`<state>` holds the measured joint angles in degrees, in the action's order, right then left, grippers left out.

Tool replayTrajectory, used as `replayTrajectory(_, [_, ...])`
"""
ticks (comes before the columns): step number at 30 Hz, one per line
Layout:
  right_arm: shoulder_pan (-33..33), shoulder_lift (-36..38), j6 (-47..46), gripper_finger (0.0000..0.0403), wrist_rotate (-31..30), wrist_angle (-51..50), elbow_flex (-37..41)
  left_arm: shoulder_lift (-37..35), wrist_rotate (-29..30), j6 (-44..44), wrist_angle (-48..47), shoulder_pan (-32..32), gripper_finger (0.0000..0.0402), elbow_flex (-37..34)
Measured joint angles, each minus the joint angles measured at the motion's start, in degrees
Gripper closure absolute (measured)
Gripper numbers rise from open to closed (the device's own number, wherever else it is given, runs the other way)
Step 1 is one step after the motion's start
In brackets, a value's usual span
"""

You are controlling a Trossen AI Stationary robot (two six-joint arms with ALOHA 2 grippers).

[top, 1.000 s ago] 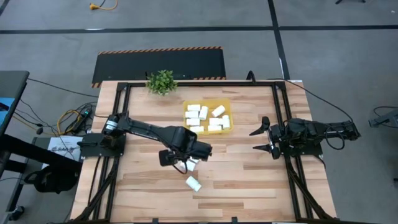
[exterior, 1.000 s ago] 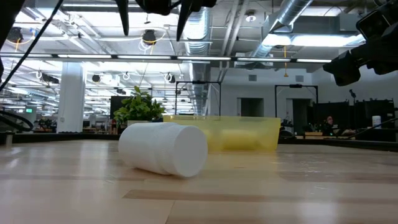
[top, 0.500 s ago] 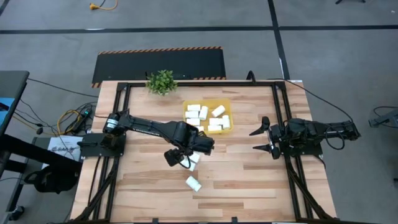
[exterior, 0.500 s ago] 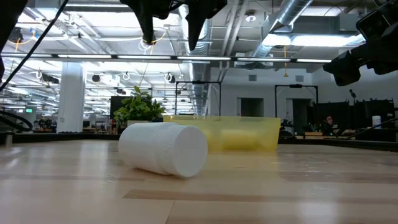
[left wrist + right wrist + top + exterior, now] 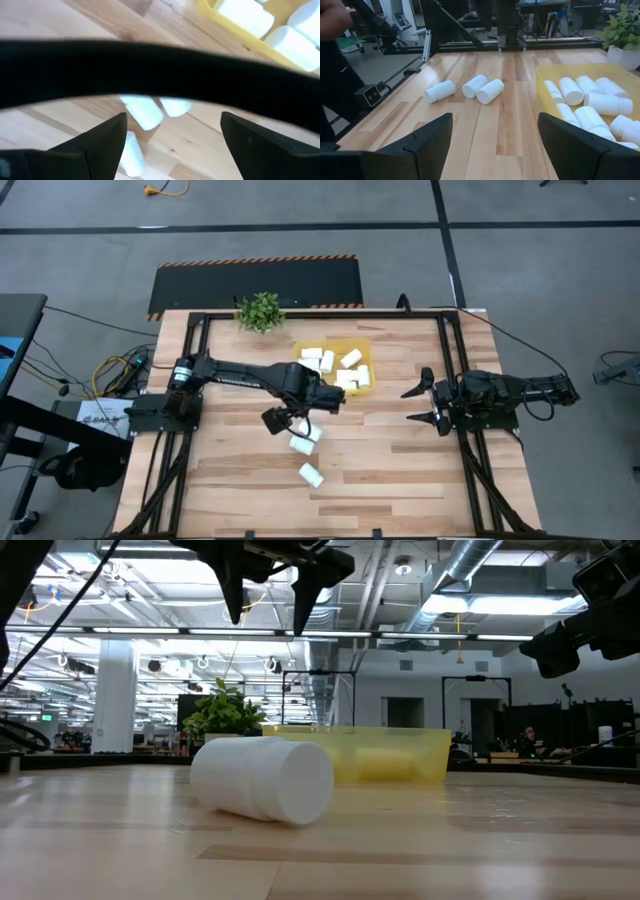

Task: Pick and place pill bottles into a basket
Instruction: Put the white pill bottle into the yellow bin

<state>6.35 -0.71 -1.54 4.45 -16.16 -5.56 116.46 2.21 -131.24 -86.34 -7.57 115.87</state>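
Left end effector (image 5: pixel 283 418): fingers apart, empty, raised over the table.
Bottles (image 5: pixel 305 437): three loose ones just below it; your fingertip could roll one off if you descend off-centre.
Basket (image 5: pixel 364 350): just beyond, nearly full; a drop could bounce out.
Right end effector (image 5: pixel 422 402): parked, fingers apart, empty.
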Motion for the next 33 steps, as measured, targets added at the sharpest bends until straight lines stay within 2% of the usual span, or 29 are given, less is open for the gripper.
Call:
replayTrajectory(7, [0.0,0.0,0.0,0.0117,0.0,0.0,0.0,0.0,1.3,8.1,-0.9,0.6,0.0095,0.0])
replayTrajectory(12, [0.0,0.0,0.0,0.0117,0.0,0.0,0.0,0.0,2.5,7.5,-3.7,0.5,0.0095,0.0])
replayTrajectory(23, [0.0,0.0,0.0,0.0117,0.0,0.0,0.0,0.5,2.8,-10.0,3.7,0.5,0.0095,0.0])
replayTrajectory(33, [0.0,0.0,0.0,0.0117,0.0,0.1,0.0,3.5,0.8,-12.0,6.0,0.5,0.0095,-0.6])
